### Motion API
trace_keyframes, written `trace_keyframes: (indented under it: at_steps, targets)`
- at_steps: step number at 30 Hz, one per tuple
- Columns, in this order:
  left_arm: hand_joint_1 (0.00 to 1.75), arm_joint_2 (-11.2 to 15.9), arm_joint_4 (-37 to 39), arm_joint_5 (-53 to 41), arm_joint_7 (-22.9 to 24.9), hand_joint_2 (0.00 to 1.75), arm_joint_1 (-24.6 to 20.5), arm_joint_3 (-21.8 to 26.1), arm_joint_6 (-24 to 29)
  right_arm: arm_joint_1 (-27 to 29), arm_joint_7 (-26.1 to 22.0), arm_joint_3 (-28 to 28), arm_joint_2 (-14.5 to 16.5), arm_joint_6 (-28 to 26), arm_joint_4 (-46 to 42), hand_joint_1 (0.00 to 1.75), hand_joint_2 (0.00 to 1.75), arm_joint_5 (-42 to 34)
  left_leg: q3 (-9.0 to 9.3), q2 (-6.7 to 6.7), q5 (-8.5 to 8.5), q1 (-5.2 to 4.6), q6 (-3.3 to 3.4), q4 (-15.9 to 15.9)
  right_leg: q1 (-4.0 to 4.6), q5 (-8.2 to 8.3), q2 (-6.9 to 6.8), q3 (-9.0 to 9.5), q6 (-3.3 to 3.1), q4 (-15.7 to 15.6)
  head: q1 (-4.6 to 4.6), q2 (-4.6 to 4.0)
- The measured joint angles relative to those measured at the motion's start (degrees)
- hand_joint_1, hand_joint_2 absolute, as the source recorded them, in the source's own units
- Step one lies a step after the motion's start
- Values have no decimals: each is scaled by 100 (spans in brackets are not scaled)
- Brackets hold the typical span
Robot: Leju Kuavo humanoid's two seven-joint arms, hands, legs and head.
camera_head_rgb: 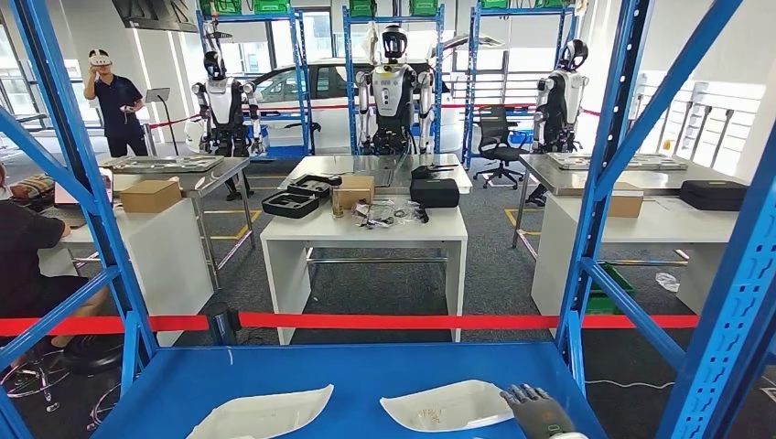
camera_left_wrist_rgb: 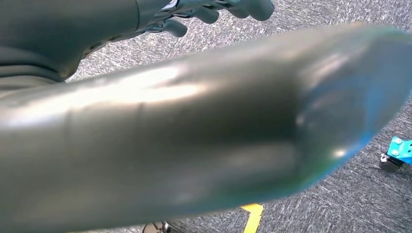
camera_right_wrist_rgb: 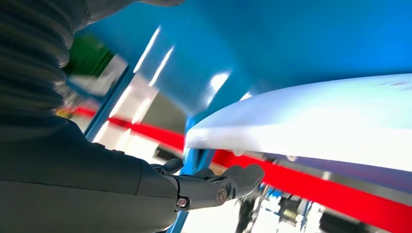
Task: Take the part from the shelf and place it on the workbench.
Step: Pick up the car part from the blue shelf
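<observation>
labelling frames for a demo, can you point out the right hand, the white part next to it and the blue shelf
right hand (camera_head_rgb: 540, 409): head view, back of the hand.
white part (camera_head_rgb: 444, 405): head view, middle of its top.
blue shelf (camera_head_rgb: 357, 370): head view, bare deck.

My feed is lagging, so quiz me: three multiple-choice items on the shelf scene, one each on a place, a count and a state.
1. Where is the right hand?
A. on the white table beyond the tape
B. at the near end of the right-hand white part on the blue shelf
C. over the left-hand white part

2. How many white parts lie on the shelf?
A. one
B. two
C. four

3. How does the right-hand part stand?
A. lifted clear of the shelf
B. flat on the shelf, not lifted
C. on the workbench

Answers: 1 B, the head view shows the hand beside that part's end. 2 B, two white shapes lie side by side. 3 B, it rests on the blue surface, with the fingers uncurled just beside its edge.
</observation>
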Motion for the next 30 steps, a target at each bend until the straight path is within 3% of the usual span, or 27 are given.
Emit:
trace_keyframes:
  at_steps: [4,10,16,24,30]
  targets:
    - [0,-15,4,-32,11,0,1,-1,11,-55,542,244,1,-257,45,0,175,662,-3,-2,0,-3,0,0,1,0,0,1,0,0,0,0]
    - [0,-29,7,-48,12,0,3,-27,15,-95,524,394,18,-341,117,0,175,749,-4,-5,0,-3,0,0,0,0,-1,1,0,0,0,0]
    - [0,-31,8,-60,-4,0,0,-63,1,-97,-207,398,43,-454,169,0,175,496,-5,-6,0,-3,0,1,0,0,-1,0,1,0,0,0]
    - [0,-31,7,-68,-4,0,-1,-72,-1,-95,-357,398,44,-516,178,0,175,448,-5,-6,0,-3,0,1,0,0,-1,-2,1,0,0,0]
    - [0,-31,9,-156,-3,0,-5,-133,-50,-59,-1246,398,58,-1038,296,0,175,64,-6,-5,-1,-3,2,2,0,-1,-1,-6,1,0,0,0]
